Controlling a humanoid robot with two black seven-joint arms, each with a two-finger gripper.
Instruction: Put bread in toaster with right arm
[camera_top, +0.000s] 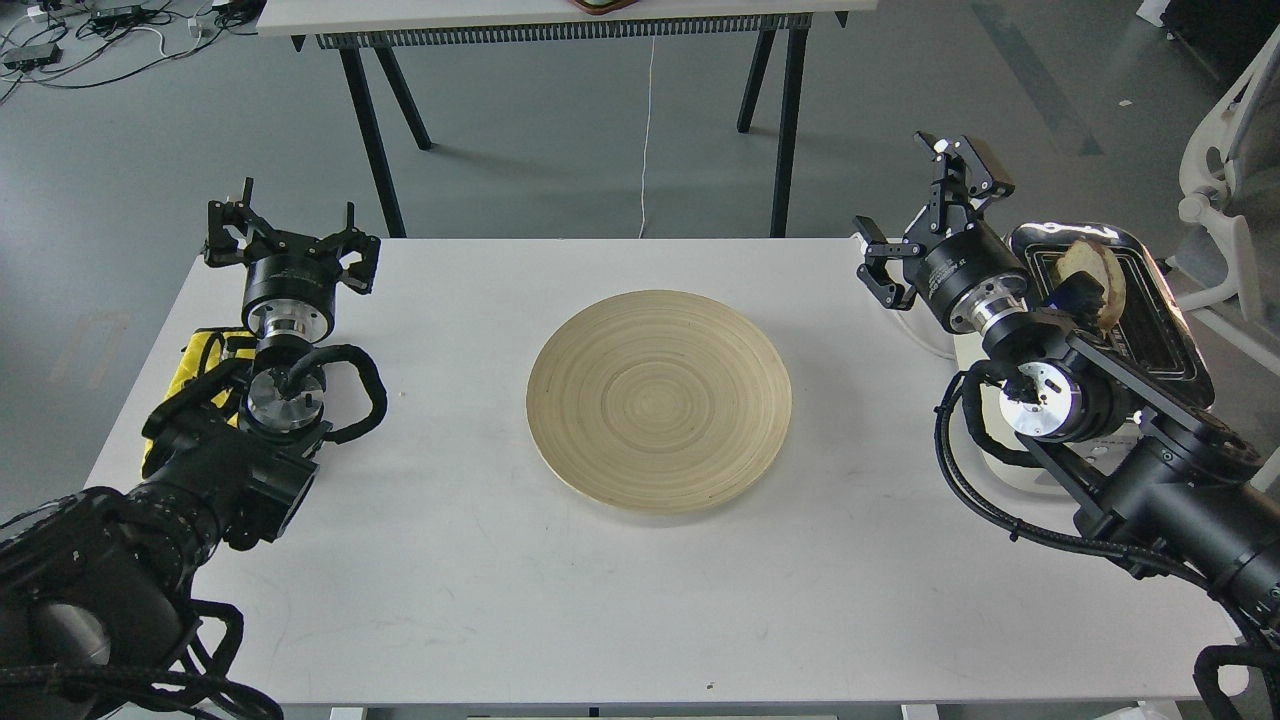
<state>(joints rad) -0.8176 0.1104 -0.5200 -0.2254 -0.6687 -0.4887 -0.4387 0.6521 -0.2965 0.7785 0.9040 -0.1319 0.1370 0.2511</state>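
The bread stands upright in a slot of the cream-white toaster at the table's right edge; my right arm covers most of the toaster's body. My right gripper is open and empty, left of the toaster and above the table's back edge, apart from the bread. My left gripper is open and empty at the table's back left.
A round bamboo plate lies in the middle of the white table. A yellow cloth lies under my left arm. The toaster's white cord runs off the back edge. Another table's black legs stand behind.
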